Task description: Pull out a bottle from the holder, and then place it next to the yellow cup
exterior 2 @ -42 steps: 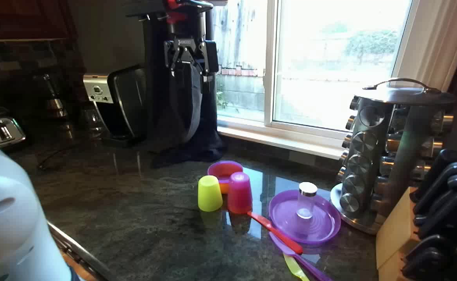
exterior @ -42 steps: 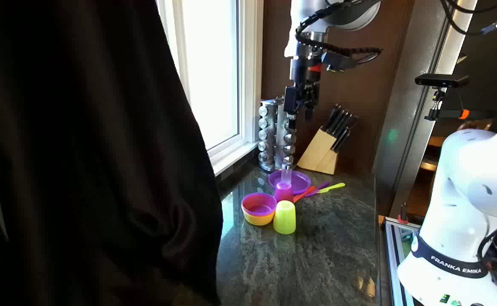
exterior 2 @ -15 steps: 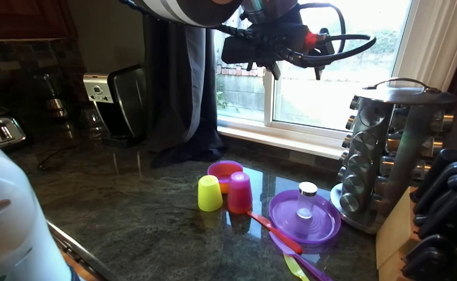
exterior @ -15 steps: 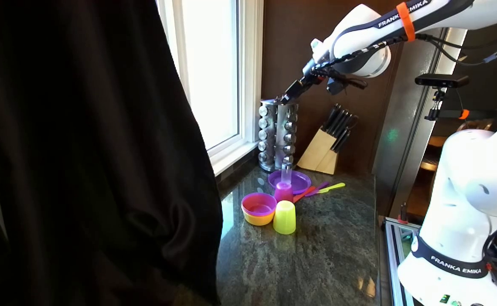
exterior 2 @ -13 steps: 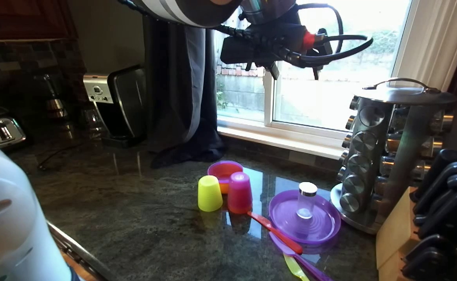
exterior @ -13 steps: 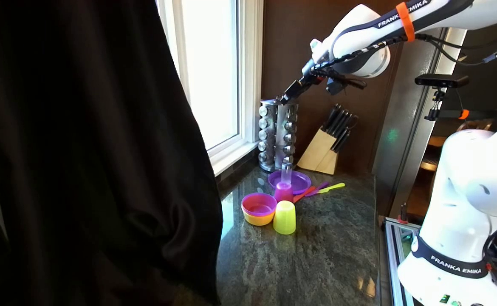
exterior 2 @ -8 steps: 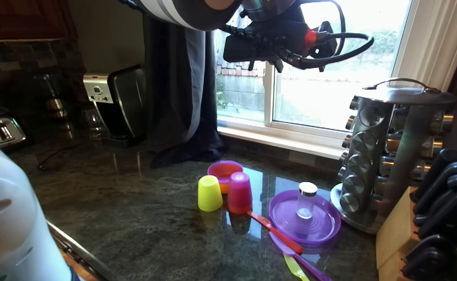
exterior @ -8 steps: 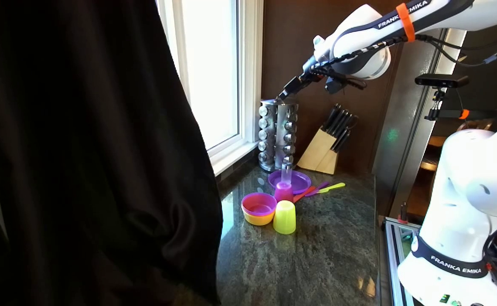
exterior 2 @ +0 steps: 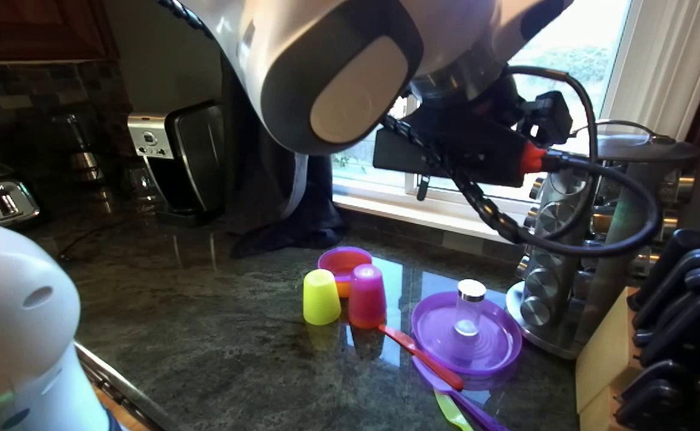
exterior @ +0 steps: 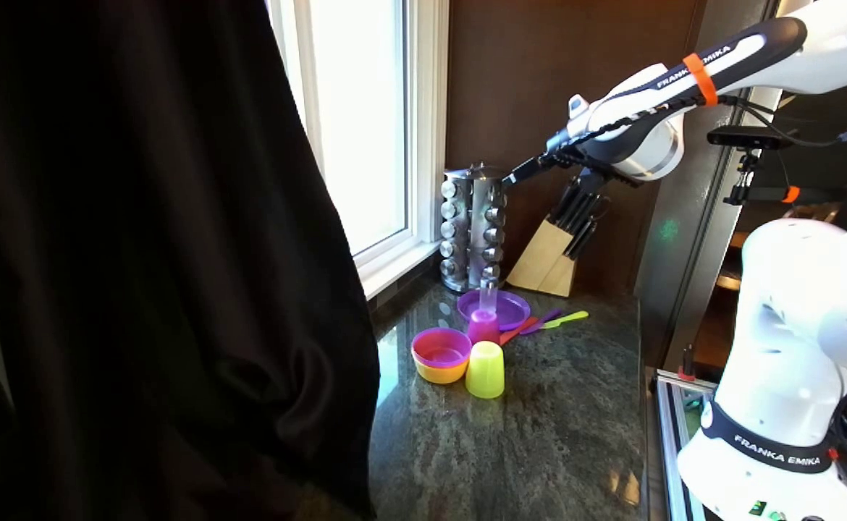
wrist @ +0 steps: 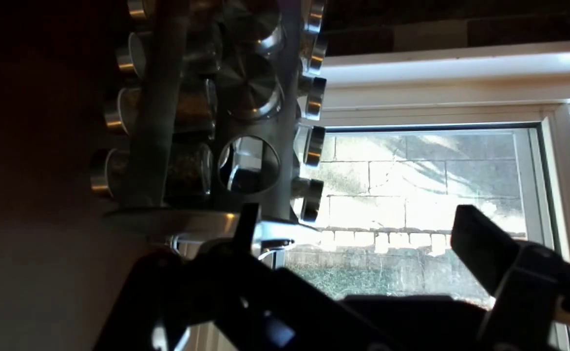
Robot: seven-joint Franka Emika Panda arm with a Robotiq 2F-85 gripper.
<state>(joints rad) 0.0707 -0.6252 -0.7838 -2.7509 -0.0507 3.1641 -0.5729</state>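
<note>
The gripper (wrist: 357, 214) is hovering near the top of the silvery rack (exterior: 479, 224), its fingers (wrist: 482, 243) spread well apart and released, with the window (wrist: 411, 185) showing behind the gap in the wrist view. Whether it is touching the rack I cannot quite tell, as the dark wrist housing (exterior 2: 463, 152) is hiding most of it in an exterior view. In the wrist view, a round opening (wrist: 249, 165) is showing in the rack's top tier.

A clear bottle (exterior 2: 468, 317) with a silver lid (exterior 2: 472, 290) is standing upright on the purple plate (exterior 2: 496, 347), just left of the rack in an exterior view. Farther left, the pink cup (exterior 2: 368, 296) and then the yellow cup (exterior 2: 322, 297) are resting mouth down, the pink one coming between the yellow one and the plate. The stacked bowls (exterior 2: 345, 263) are sitting on the far side of the cups. The red utensil (exterior 2: 440, 367) is lying along the plate's near edge, and the knife block (exterior 2: 604, 353) is standing at the right.
</note>
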